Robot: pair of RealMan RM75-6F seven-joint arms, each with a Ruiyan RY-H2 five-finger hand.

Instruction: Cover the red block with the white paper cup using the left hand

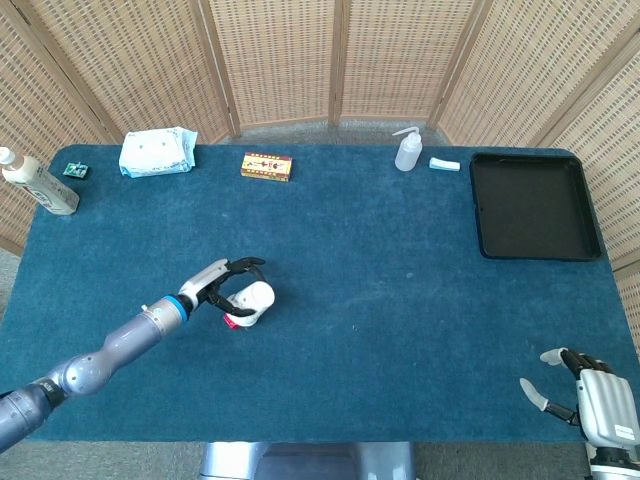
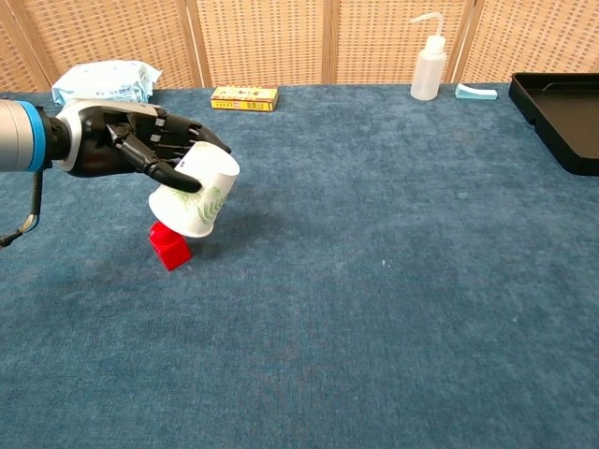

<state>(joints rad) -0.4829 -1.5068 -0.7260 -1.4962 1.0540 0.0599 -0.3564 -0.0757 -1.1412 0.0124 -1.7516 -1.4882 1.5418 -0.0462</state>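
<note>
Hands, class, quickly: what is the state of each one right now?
Left hand: holding the white paper cup, tilted over the red block.
Right hand: open, holding nothing.

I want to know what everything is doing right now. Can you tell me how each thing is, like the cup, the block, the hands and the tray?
white paper cup: held tilted, mouth down, above the block
red block: on the table, not covered yet
left hand: grips the cup
right hand: holds nothing, fingers apart
black tray: nothing in it
squeeze bottle: upright
</note>
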